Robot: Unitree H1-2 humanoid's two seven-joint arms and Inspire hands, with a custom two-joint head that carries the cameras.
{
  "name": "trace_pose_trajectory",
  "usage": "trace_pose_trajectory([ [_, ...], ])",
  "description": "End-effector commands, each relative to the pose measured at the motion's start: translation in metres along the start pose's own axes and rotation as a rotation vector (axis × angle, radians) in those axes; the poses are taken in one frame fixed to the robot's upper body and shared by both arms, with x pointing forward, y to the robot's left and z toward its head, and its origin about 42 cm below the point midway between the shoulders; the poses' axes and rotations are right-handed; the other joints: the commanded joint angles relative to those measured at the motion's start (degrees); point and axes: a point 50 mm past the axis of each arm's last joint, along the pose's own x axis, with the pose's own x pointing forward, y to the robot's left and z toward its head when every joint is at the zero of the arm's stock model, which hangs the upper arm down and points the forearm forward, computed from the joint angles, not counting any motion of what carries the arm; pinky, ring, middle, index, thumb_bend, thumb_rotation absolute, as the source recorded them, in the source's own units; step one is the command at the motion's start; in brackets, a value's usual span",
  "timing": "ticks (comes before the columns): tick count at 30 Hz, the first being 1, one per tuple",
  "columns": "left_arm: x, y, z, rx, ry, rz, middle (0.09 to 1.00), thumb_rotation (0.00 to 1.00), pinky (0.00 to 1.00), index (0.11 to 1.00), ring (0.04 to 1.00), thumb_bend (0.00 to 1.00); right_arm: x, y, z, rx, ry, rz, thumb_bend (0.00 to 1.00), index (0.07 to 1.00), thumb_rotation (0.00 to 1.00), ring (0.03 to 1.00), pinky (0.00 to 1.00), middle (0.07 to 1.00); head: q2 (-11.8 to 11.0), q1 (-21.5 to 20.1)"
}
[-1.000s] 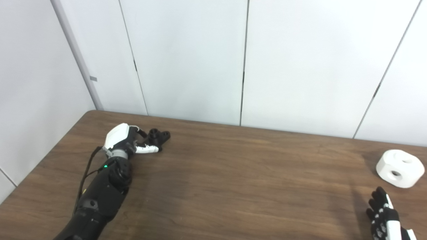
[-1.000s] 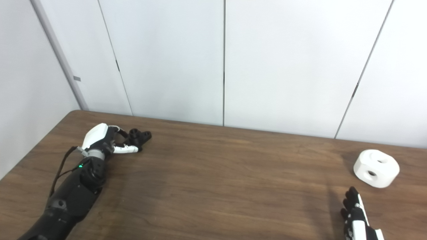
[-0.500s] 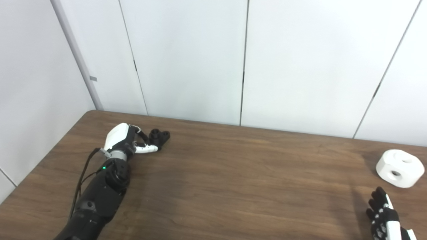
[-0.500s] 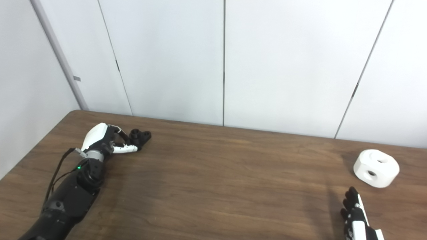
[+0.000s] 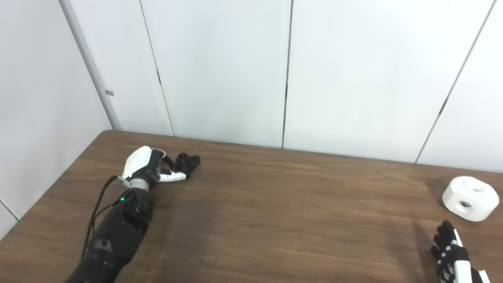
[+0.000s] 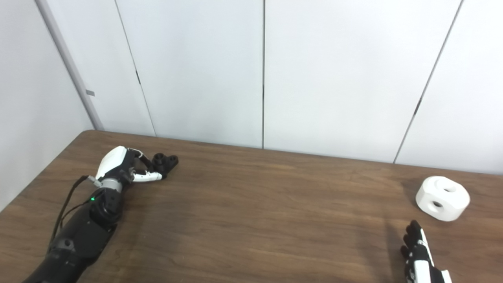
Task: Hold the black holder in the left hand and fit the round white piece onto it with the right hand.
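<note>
The black holder lies on the brown table at the far left. My left hand is right against its near end, with curved fingers on one side and the white thumb stretched along the other. The holder rests on the table. The round white piece, with two holes, sits on the table at the far right. My right hand is low at the bottom right, a short way in front of the white piece, fingers stretched out and empty, partly cut off by the picture's edge.
White wall panels rise straight behind the table's far edge. The table's left edge runs close beside my left arm. Bare tabletop lies between the two hands.
My left forearm has swung slightly to the left. The holder, the white piece and the right hand have not moved.
</note>
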Motion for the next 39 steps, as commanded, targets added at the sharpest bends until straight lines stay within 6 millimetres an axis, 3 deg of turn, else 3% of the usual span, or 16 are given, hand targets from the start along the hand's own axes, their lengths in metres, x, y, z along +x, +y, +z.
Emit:
trace_pose_trajectory([
  [1, 0.0, 0.009, 0.006, 0.017, -0.034, -0.009, 0.801, 0.05, 0.94, 0.487, 0.932, 0.52, 0.003, 0.002, 0.01, -0.005, -0.055, 0.004, 0.59, 1.0, 1.0, 1.0, 1.0, 1.0, 0.1, 0.1],
  [8, -0.021, 0.002, 0.014, 0.026, -0.111, -0.052, 0.799, 0.04, 1.0, 0.487, 0.936, 0.52, 0.004, 0.004, 0.01, 0.004, -0.047, 0.001, 0.58, 1.0, 1.0, 1.0, 1.0, 1.0, 0.6, -0.3],
  [23, -0.08, -0.026, 0.051, 0.095, -0.337, -0.136, 0.788, 0.05, 1.0, 0.486, 0.899, 0.52, 0.005, 0.011, 0.011, -0.004, -0.044, 0.004, 0.6, 1.0, 1.0, 1.0, 1.0, 1.0, 2.1, -3.7],
  [32, -0.12, -0.042, 0.074, 0.115, -0.445, -0.167, 0.781, 0.05, 1.0, 0.486, 0.901, 0.52, 0.004, 0.017, 0.013, -0.012, -0.032, -0.004, 0.63, 1.0, 1.0, 1.0, 1.0, 0.995, 4.0, -6.4],
  [39, -0.147, -0.052, 0.081, 0.17, -0.542, -0.166, 0.773, 0.05, 0.99, 0.485, 0.887, 0.52, 0.005, 0.024, 0.017, -0.021, -0.041, 0.013, 0.63, 1.0, 1.0, 1.0, 1.0, 0.997, 5.8, -7.8],
])
